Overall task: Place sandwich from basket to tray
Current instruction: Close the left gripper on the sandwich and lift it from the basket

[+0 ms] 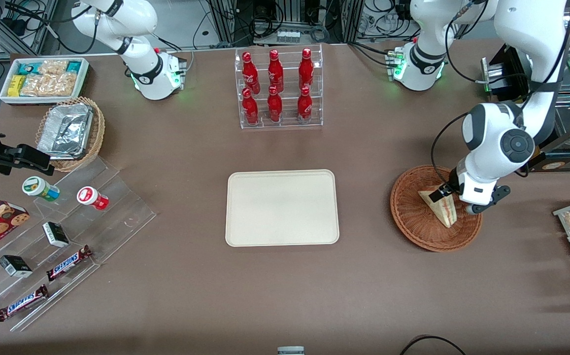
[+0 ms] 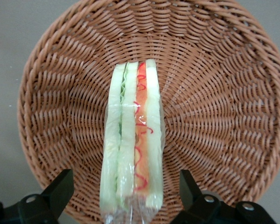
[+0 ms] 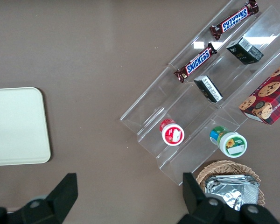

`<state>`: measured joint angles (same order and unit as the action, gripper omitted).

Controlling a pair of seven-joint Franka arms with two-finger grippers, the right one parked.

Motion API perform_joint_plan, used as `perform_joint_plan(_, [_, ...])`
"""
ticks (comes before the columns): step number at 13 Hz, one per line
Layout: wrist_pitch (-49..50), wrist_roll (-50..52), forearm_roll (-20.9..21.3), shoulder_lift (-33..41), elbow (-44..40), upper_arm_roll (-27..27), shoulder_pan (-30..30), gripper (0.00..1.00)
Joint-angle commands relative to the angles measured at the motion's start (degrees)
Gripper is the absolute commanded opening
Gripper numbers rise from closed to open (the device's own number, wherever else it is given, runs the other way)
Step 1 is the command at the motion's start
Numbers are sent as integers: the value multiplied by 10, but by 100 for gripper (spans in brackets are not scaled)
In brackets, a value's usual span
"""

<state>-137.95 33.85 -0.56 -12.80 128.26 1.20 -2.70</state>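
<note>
In the basket point(image 2: 214, 93): one wrapped sandwich point(image 2: 133, 140), on edge; hand point(image 2: 126, 193) above, fingers apart, straddling it.

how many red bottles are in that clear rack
6 in the rack: three bottles on the upper step, three on the lower step, nearer the camera. None looks hidden. Gripper is down at the basket.

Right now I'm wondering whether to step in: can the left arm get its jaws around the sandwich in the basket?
Probably yes. The gripper hangs open right over the sandwich, a jaw on each side, and nothing else lies in the basket.
</note>
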Motion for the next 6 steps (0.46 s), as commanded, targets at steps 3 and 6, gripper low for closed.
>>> perform_joint_plan(3, [-36, 25, -1, -15, 10, -1, -2, 30])
perform_joint_plan(6, [-36, 23, 1, -13, 8, 0, 0, 0])
